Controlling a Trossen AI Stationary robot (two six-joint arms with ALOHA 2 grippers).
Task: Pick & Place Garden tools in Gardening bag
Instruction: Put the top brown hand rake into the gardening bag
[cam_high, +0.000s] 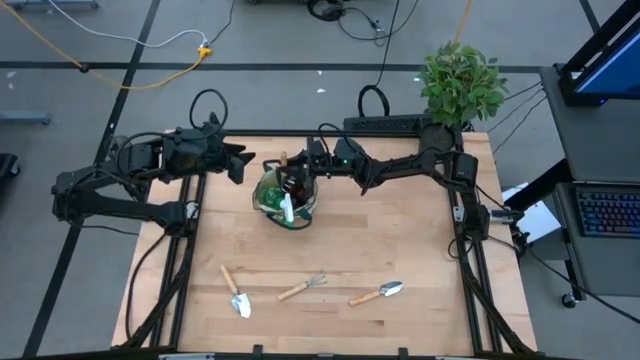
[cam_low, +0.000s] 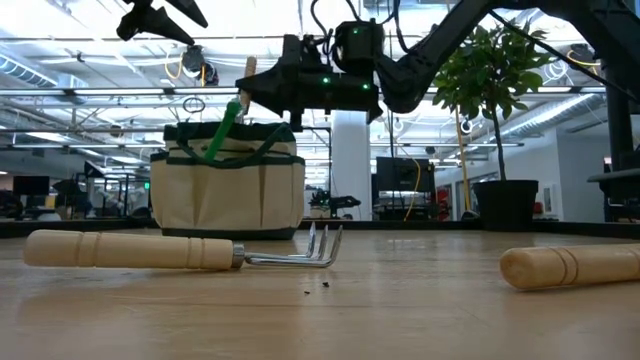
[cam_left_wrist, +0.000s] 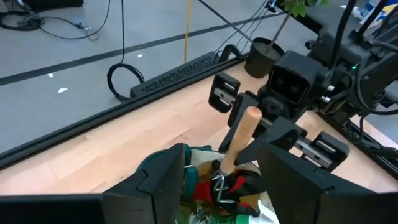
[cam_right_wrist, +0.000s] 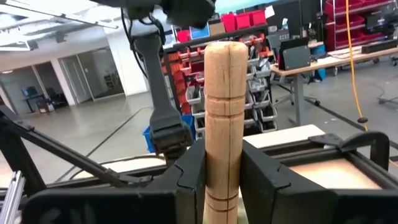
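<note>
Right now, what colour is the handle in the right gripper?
Pale tan wood, the handle clearest in the right wrist view, clamped in the right gripper.

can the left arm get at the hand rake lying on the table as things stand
Probably yes. The hand rake lies in the open on the near part of the table, between two trowels and touching neither. The left gripper is open and empty beside the gardening bag, so it looks free to go.

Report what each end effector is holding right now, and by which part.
The right end effector grips a wooden-handled tool by its handle, above the gardening bag. The left end effector holds nothing.
</note>
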